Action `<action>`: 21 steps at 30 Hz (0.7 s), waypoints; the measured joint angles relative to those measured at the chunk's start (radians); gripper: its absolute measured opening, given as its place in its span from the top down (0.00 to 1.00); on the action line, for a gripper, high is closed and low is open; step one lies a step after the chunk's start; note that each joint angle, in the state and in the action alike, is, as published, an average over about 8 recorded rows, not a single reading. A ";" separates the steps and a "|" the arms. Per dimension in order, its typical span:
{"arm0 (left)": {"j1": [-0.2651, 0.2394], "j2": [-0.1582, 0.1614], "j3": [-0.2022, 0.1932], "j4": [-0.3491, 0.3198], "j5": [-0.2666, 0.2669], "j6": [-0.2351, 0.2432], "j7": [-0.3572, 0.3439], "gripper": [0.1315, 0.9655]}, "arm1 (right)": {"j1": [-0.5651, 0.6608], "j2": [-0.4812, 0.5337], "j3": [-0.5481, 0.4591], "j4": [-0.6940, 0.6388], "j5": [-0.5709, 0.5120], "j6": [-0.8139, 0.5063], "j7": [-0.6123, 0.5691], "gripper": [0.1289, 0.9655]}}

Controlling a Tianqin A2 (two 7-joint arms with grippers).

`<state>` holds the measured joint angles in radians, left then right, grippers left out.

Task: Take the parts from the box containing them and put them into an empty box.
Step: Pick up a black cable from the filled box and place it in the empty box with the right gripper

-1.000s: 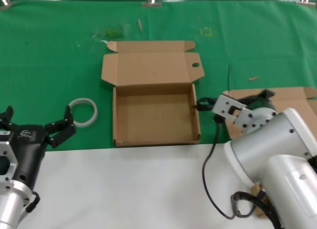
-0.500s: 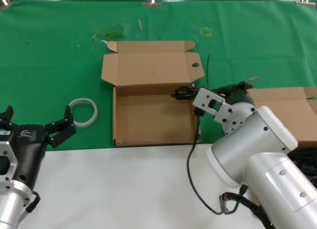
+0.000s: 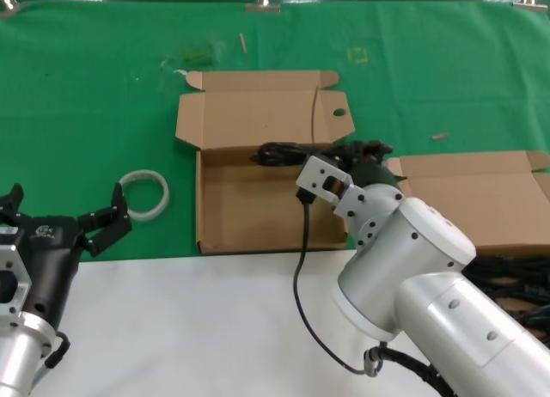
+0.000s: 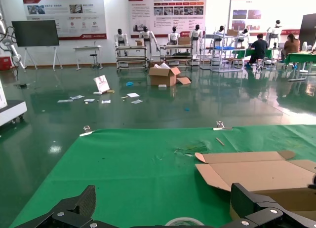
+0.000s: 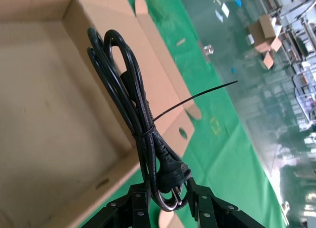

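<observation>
The empty box (image 3: 209, 199) lies open in the middle of the green mat, its lid flap back and a small round hole (image 3: 339, 113) in one side tab. My right gripper (image 3: 361, 153) is shut on a looped bunch of black cable (image 3: 282, 153) and holds it above the box's far right part. In the right wrist view the gripper (image 5: 168, 201) grips the plug end of the cable (image 5: 132, 102), which hangs over the box (image 5: 44, 119). The box containing the parts (image 3: 481, 199) lies at the right, with more black cables (image 3: 516, 275) by its near edge. My left gripper (image 3: 99, 225) is open and parked at the left.
A white ring (image 3: 144, 193) lies on the mat left of the empty box, close to my left gripper; it also shows in the left wrist view (image 4: 183, 221). The white table front (image 3: 189, 328) runs below the mat. Clips hold the mat's far edge.
My right arm has swung left with the cable bunch, from beside the right-hand box to above the empty box's far right part. The left arm has not moved.
</observation>
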<state>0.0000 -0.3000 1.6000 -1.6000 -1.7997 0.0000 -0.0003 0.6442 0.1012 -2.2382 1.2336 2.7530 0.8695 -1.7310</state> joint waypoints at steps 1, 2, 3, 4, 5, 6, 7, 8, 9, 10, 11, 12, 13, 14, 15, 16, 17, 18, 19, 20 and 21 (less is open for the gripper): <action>0.000 0.000 0.000 0.000 0.000 0.000 0.000 0.00 | 0.005 0.000 -0.009 -0.008 0.000 -0.010 0.013 0.81; 0.000 0.000 0.000 0.000 0.000 0.000 0.000 0.00 | 0.011 0.000 -0.018 -0.015 0.000 -0.019 0.026 0.81; 0.000 0.000 0.000 0.000 0.000 0.000 0.000 0.00 | 0.016 0.000 -0.027 -0.022 0.000 -0.028 0.038 0.81; 0.000 0.000 0.000 0.000 0.000 0.000 0.000 0.00 | 0.020 0.000 -0.034 -0.028 0.000 -0.036 0.049 0.81; 0.000 0.000 0.000 0.000 0.000 0.000 0.000 0.00 | 0.025 0.000 -0.043 -0.035 0.000 -0.044 0.061 0.81; 0.000 0.000 0.000 0.000 0.000 0.000 0.000 0.00 | 0.030 0.000 -0.050 -0.041 0.000 -0.052 0.073 0.81; 0.000 0.000 0.000 0.000 0.000 0.000 0.000 0.00 | 0.035 0.000 -0.059 -0.047 0.000 -0.060 0.085 0.81; 0.000 0.000 0.000 0.000 0.000 0.000 0.000 0.00 | 0.040 0.000 -0.067 -0.052 0.000 -0.068 0.098 0.81; 0.000 0.000 0.000 0.000 0.000 0.000 0.000 0.00 | 0.044 0.000 -0.076 -0.058 0.000 -0.077 0.112 0.81; 0.000 0.000 0.000 0.000 0.000 0.000 0.000 0.00 | 0.049 0.000 -0.084 -0.063 0.000 -0.085 0.127 0.81; 0.000 0.000 0.000 0.000 0.000 0.000 0.000 0.00 | 0.053 0.001 -0.093 -0.068 0.000 -0.094 0.142 0.81; 0.000 0.000 0.000 0.000 0.000 0.000 0.000 0.00 | 0.056 0.001 -0.102 -0.073 0.000 -0.103 0.158 0.81; 0.000 0.000 0.000 0.000 0.000 0.000 0.000 0.00 | 0.060 0.001 -0.110 -0.078 0.000 -0.112 0.173 0.81; 0.000 0.000 0.000 0.000 0.000 0.000 0.000 0.00 | 0.063 0.001 -0.119 -0.082 0.000 -0.122 0.190 0.81; 0.000 0.000 0.000 0.000 0.000 0.000 0.000 0.00 | 0.065 0.001 -0.127 -0.086 0.000 -0.132 0.206 0.81; 0.000 0.000 0.000 0.000 0.000 0.000 0.000 0.00 | 0.067 0.001 -0.134 -0.090 0.000 -0.141 0.221 0.81; 0.000 0.000 0.000 0.000 0.000 0.000 0.000 0.00 | 0.069 0.002 -0.140 -0.093 0.000 -0.150 0.235 0.81; 0.000 0.000 0.000 0.000 0.000 0.000 0.000 0.00 | 0.070 0.002 -0.146 -0.096 0.000 -0.158 0.248 0.81; 0.000 0.000 0.000 0.000 0.000 0.000 0.000 0.00 | 0.070 0.002 -0.150 -0.098 0.000 -0.164 0.259 0.81; 0.000 0.000 0.000 0.000 0.000 0.000 0.000 0.00 | 0.069 0.002 -0.153 -0.099 0.000 -0.170 0.268 0.81; 0.000 0.000 0.000 0.000 0.000 0.000 0.000 0.00 | 0.067 0.002 -0.153 -0.099 0.000 -0.174 0.274 0.81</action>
<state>0.0000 -0.3000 1.6000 -1.6000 -1.7997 0.0000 -0.0003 0.7111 0.1032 -2.3914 1.1348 2.7530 0.6956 -1.4569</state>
